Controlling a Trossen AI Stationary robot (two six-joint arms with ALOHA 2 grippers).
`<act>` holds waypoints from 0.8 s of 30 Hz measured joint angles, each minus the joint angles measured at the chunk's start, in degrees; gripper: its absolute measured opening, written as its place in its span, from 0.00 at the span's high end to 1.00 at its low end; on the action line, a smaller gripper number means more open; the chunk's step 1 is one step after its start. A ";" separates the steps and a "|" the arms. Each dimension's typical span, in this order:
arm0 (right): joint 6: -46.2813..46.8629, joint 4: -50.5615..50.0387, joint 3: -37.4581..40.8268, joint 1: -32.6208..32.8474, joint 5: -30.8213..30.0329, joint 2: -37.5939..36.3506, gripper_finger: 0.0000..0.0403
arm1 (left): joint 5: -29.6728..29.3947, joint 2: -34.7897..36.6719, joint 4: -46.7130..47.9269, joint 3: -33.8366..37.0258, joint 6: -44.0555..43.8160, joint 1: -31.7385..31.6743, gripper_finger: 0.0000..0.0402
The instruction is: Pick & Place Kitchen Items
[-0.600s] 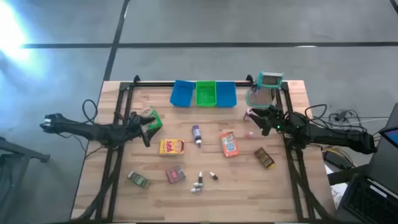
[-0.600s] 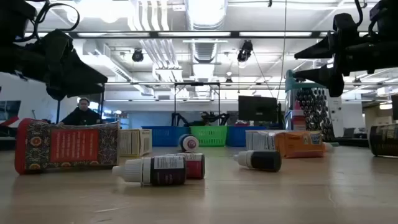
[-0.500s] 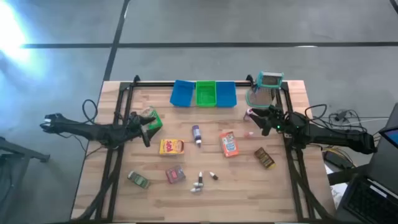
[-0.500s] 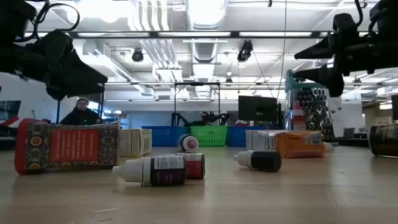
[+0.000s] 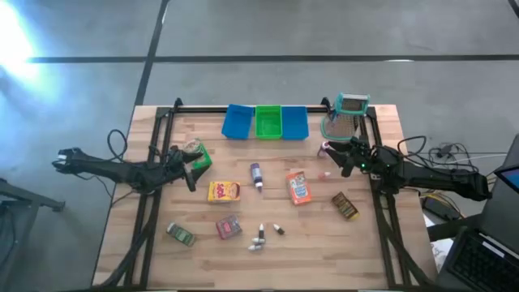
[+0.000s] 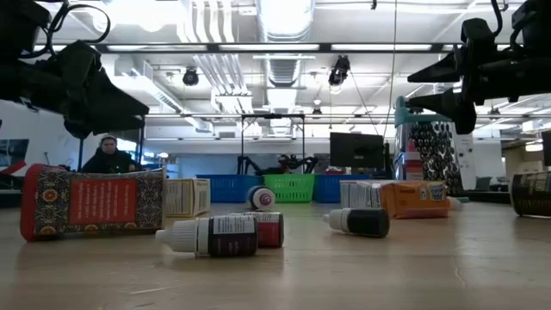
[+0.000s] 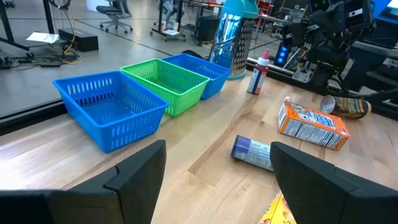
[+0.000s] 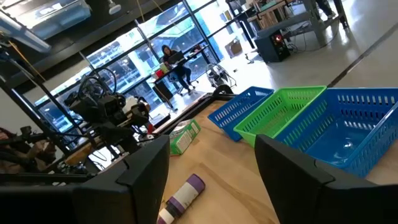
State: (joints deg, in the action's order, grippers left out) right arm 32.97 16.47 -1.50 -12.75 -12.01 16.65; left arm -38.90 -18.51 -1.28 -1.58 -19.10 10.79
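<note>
Left gripper (image 7: 214, 180) and right gripper (image 8: 211, 171) spread, empty — wrist views show it.

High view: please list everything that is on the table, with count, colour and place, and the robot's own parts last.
Bins: three, blue-green-blue, far edge, centre.
Grater: one, metal, teal handle, far right corner.
Green packet: one, left side.
Yellow-red box: one, centre-left.
Purple bottle: one, centre, lying.
Orange box: one, centre-right.
Brown can: one, right side.
Pink-red packet: one, near centre.
Greenish packet: one, near left.
Small bottles: two or three, near centre.
Left tool: open, empty, beside the green packet.
Right tool: open, empty, near the grater.
</note>
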 joint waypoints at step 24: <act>0.02 0.00 0.01 0.00 0.01 0.01 0.27 | 0.16 -0.01 0.00 0.00 0.01 0.02 0.27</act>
State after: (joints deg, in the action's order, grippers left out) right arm 32.99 16.47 -1.49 -12.75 -12.00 16.66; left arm -38.74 -18.52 -1.28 -1.58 -19.09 10.81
